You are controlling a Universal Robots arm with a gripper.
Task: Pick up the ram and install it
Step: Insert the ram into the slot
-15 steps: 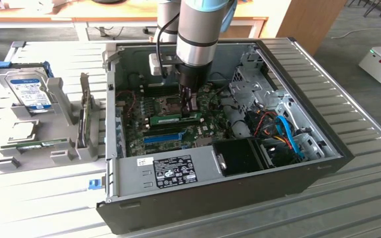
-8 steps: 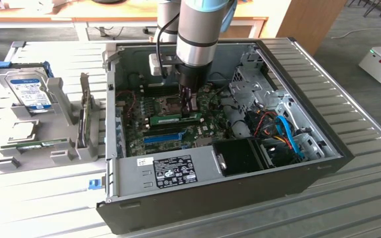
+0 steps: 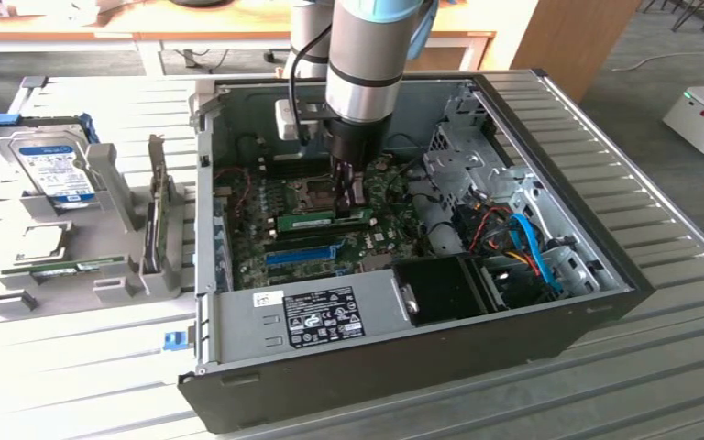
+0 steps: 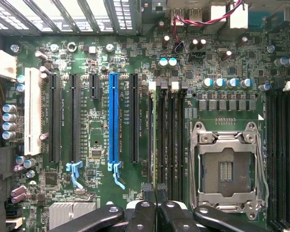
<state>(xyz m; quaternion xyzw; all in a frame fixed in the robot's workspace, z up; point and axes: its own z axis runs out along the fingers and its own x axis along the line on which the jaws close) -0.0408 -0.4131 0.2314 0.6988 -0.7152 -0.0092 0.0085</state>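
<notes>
The gripper (image 3: 352,203) is low inside the open computer case (image 3: 548,339), its fingers clenched on the thin upper edge of the ram (image 3: 318,219). In the wrist view the two fingertips (image 4: 147,192) press almost together, in line with the dark memory slots (image 4: 166,140) beside the empty CPU socket (image 4: 227,169). The ram stands on edge over the motherboard (image 3: 383,197), level with those slots. At seven o'clock from it in the exterior view lies the blue expansion slot (image 3: 303,253).

So the pick-up looks done and the stick has been carried to its place. Whether it is fully seated and its white end latches (image 4: 152,86) are closed I cannot tell; the grip is not yet let go.

At nine o'clock from the case, a second green stick (image 3: 73,268) lies in the grey parts holder (image 3: 120,291).
</notes>
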